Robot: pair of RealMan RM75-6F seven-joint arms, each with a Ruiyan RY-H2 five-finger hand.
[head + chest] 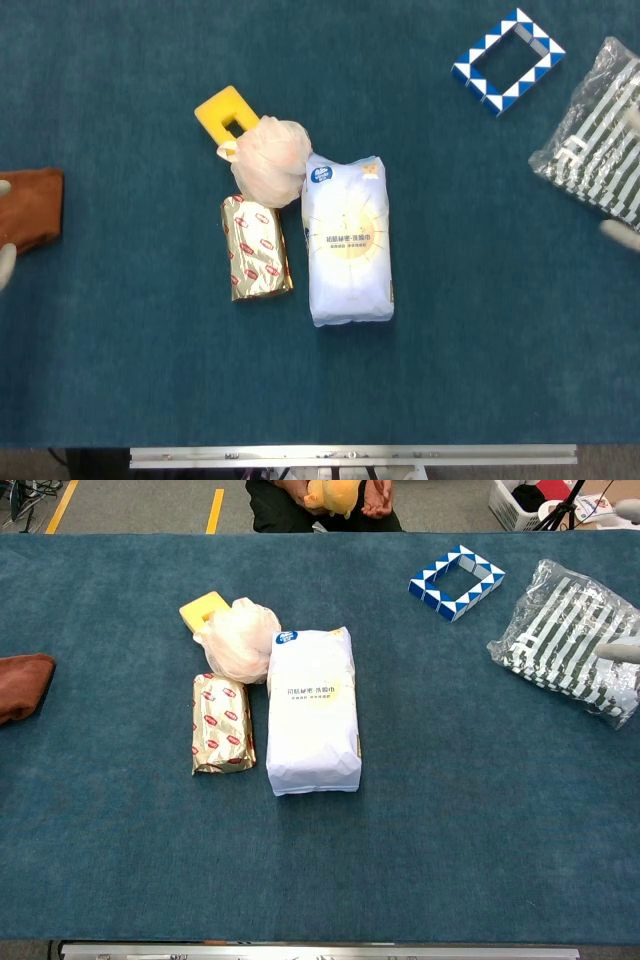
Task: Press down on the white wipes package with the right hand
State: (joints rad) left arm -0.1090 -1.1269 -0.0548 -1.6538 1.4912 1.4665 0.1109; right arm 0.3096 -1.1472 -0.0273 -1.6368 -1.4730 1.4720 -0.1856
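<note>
Only slivers of the robot show. At the far right edge of the head view, a pale fingertip of the right hand (622, 234) pokes into frame; the chest view shows the same hand (620, 651) as a light finger at the right edge, with the palm and arm out of frame. At the far left edge of the head view, a whitish fingertip of the left hand (5, 262) juts in. Whether either hand's fingers are spread or curled cannot be told.
</note>
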